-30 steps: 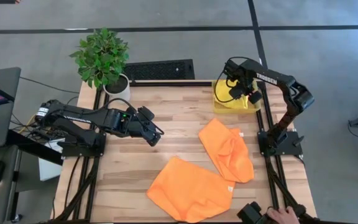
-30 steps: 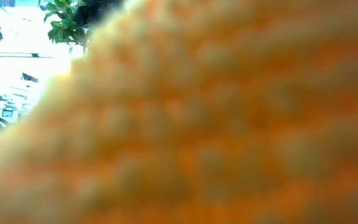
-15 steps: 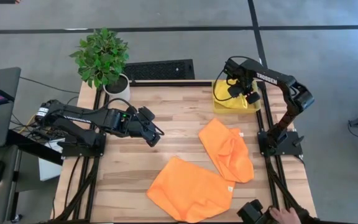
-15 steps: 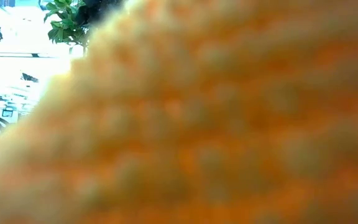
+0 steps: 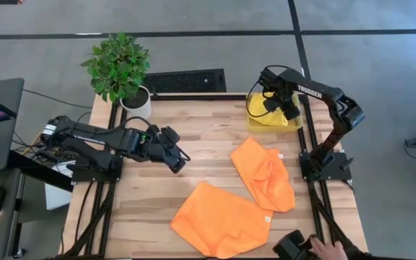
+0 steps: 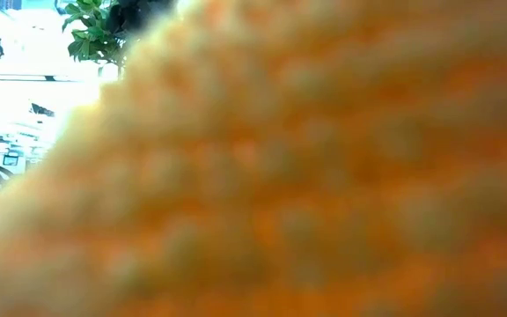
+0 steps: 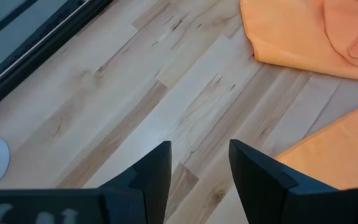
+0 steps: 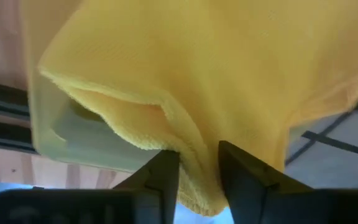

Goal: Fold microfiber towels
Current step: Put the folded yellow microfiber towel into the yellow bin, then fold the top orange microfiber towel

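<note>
Two orange towels lie on the table: one crumpled at the right [image 5: 263,173], one spread near the front edge [image 5: 221,220]. The front one fills the low view [image 6: 306,176]. A bright yellow towel [image 5: 266,115] lies in and over the translucent yellow bin [image 5: 255,124] at the far right corner. My right gripper [image 5: 279,108] is over the bin, opening on the yellow towel [image 8: 229,74]. My left gripper [image 5: 181,160] is open and empty above bare wood at centre left, and it also shows in the left wrist view [image 7: 201,155]. The pink towel is out of view. My right gripper has a bunched fold of the yellow towel [image 8: 199,155] between its two opening fingers [image 8: 166,177], coming from above over the bin. A hemmed edge [image 8: 123,106] runs beside the fold. The rest of the cloth spreads away from the fingers and covers most of the bin.
A potted plant [image 5: 121,68] stands at the far left corner and a black grille [image 5: 186,81] lies behind the far edge. A person's hand [image 5: 331,250] with a dark object is at the near right corner. Bare wood [image 5: 157,202] lies left of the orange towels.
My right gripper has turned a little and begun to open over the bin, still on the yellow towel. The orange towels have stayed where they were.
</note>
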{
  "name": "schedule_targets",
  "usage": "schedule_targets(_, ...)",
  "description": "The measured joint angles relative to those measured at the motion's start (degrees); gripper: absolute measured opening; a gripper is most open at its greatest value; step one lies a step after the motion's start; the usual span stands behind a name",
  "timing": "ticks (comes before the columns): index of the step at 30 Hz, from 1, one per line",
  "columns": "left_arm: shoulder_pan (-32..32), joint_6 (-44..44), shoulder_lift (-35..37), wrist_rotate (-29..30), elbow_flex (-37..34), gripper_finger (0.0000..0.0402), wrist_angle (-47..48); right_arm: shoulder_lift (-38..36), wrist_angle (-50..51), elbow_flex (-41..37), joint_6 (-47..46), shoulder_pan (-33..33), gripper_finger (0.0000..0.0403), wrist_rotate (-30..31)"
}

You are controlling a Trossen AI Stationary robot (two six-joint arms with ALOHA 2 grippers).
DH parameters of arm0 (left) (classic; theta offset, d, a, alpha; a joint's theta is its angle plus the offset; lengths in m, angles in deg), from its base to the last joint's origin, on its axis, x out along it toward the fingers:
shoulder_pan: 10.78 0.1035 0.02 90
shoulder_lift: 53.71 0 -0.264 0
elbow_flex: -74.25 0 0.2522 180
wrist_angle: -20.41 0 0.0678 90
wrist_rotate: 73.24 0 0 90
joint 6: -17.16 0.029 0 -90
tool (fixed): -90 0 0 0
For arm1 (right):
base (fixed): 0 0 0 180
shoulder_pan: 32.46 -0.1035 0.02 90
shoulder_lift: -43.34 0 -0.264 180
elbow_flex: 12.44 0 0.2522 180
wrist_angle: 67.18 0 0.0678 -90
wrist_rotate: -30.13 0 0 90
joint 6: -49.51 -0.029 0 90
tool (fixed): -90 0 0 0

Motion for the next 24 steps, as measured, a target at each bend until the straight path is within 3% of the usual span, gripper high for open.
schedule_targets(6, -0.9, 0.0, 0.0, 0.4, 0.0, 0.0154, 0.0, 0.0, 0.9, 0.0, -6.1, -2.8, 0.0184, 8.5)
schedule_targets(11, -0.9, 0.1, 0.0, 0.8, 0.0, 0.0154, 0.0, 0.0, 5.1, 0.0, -11.8, -4.3, 0.0195, 9.6)
schedule_targets(18, -0.9, 1.1, 0.0, 0.8, 0.0, 0.0154, 0.0, -2.1, 9.9, 0.0, -13.9, -7.0, 0.0194, 7.6)
schedule_targets(24, -0.9, 0.7, 0.0, 0.7, 0.0, 0.0154, 0.0, -9.4, 10.1, 0.0, -26.9, -12.9, 0.0195, -4.1)
